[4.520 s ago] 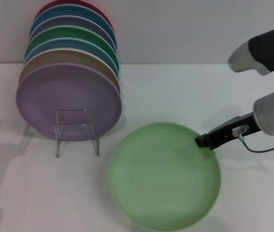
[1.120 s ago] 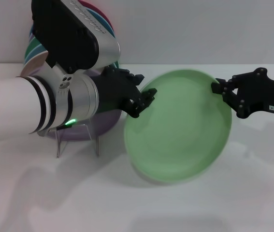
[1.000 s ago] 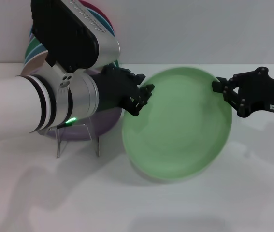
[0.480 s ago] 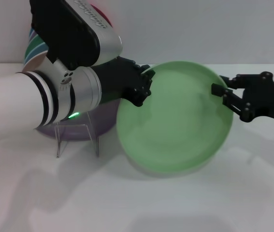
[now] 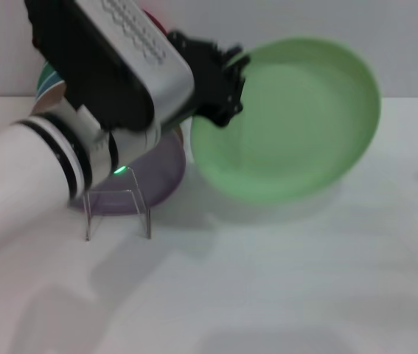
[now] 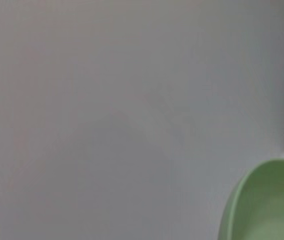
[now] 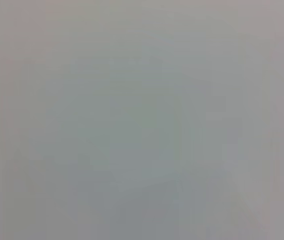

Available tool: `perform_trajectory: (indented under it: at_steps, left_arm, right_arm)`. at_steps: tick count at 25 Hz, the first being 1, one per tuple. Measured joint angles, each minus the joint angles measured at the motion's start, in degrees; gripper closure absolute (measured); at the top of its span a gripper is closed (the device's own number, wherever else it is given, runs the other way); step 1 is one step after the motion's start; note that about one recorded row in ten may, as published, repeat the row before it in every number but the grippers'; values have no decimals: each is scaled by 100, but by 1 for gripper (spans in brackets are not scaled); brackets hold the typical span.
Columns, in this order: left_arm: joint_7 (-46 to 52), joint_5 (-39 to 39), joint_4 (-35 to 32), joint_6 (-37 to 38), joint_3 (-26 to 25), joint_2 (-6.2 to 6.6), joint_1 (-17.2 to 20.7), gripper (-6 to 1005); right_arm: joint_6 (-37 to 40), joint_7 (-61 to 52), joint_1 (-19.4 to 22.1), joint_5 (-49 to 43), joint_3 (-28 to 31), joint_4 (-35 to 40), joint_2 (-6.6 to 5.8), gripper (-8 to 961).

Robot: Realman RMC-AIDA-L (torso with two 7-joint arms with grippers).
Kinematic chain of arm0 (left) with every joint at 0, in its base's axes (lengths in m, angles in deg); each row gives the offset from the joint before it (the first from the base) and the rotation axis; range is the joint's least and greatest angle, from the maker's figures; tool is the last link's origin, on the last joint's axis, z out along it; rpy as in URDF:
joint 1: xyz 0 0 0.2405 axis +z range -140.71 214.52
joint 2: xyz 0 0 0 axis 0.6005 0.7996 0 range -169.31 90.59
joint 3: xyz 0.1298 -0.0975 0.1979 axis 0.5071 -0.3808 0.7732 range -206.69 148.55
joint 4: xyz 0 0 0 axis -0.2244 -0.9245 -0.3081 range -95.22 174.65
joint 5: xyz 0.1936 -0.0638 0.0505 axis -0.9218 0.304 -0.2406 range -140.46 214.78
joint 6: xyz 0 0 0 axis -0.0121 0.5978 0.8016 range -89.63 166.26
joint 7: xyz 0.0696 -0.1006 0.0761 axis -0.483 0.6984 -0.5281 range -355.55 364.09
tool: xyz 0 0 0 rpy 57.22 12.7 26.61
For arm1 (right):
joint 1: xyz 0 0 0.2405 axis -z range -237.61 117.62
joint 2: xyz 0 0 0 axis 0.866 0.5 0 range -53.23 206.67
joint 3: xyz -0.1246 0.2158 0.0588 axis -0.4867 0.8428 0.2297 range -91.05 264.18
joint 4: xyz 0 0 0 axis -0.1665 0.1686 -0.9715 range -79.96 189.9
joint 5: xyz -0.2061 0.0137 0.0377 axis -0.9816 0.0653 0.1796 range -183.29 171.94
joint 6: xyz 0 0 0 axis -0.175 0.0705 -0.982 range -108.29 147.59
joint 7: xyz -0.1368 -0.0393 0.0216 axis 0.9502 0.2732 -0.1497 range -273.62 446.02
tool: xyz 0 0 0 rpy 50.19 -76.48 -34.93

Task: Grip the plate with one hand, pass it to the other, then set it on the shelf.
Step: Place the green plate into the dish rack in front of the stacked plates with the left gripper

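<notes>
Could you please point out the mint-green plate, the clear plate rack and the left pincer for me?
mint-green plate (image 5: 297, 125): head view, centre of its face.
clear plate rack (image 5: 117, 214): head view, front upright frame.
left pincer (image 5: 220, 81): head view, black fingers shut on the plate's rim.

The right wrist view shows only a plain, pale grey surface (image 7: 142, 120) filling the whole picture, a little lighter toward one side and faintly greenish near the middle. It carries no edge, no object and no marking that can be made out, and whether it is wall or tabletop cannot be told from this view
</notes>
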Motion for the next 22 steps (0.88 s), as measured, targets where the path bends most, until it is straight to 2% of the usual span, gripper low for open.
perform_trajectory:
  at_steps: [2, 4, 7, 9, 10, 11, 13, 16, 17, 19, 20, 21, 22]
  left_arm:
    - [-975, -6, -103, 1599, 699, 18, 376, 942]
    - [-1358, -88, -241, 2592, 1137, 62, 509, 942]
    - [-1498, -471, -534, 4252, 1890, 251, 560, 942]
    - [-1204, -870, -825, 5317, 2279, 425, 527, 942]
    - [-561, -1391, -1232, 6421, 2517, 605, 485, 941]
    - [-561, -1391, -1232, 6421, 2517, 605, 485, 941]
    - [430, -1936, -1753, 7531, 2512, 716, 459, 941]
    - [1731, -2185, -3049, 9349, 2300, 827, 246, 941]
    - [1892, -2190, -3448, 9793, 2249, 826, 146, 941]
    - [2117, -2194, -4628, 10960, 2038, 723, -149, 941]
    - [2258, -2195, -5549, 11607, 1761, 555, -353, 941]
    - [2258, -2195, -5549, 11607, 1761, 555, -353, 942]
    - [2398, -2192, -6038, 11883, 1582, 478, -468, 942]
  right_arm:
    - [-167, 279, 23, 74, 404, 355, 21, 508]
    - [-209, 491, 54, 81, 538, 540, 31, 495]
    - [-198, 649, 69, 84, 593, 720, 32, 475]
    - [-178, 667, 49, 83, 602, 808, 32, 475]
    - [-168, 685, 41, 83, 600, 830, 32, 475]
    - [-162, 712, 33, 82, 594, 855, 32, 475]
    - [-155, 798, 4, 71, 570, 950, 32, 475]
    - [-152, 815, -18, 49, 554, 992, 31, 475]
    - [-152, 816, -25, 41, 544, 998, 30, 475]
    - [-151, 817, -29, 37, 508, 1001, 29, 475]
    - [-152, 818, -33, 35, 488, 1002, 29, 475]
    - [-152, 818, -37, 32, 468, 1009, 26, 475]
    - [-152, 818, -40, 30, 452, 1019, 23, 475]
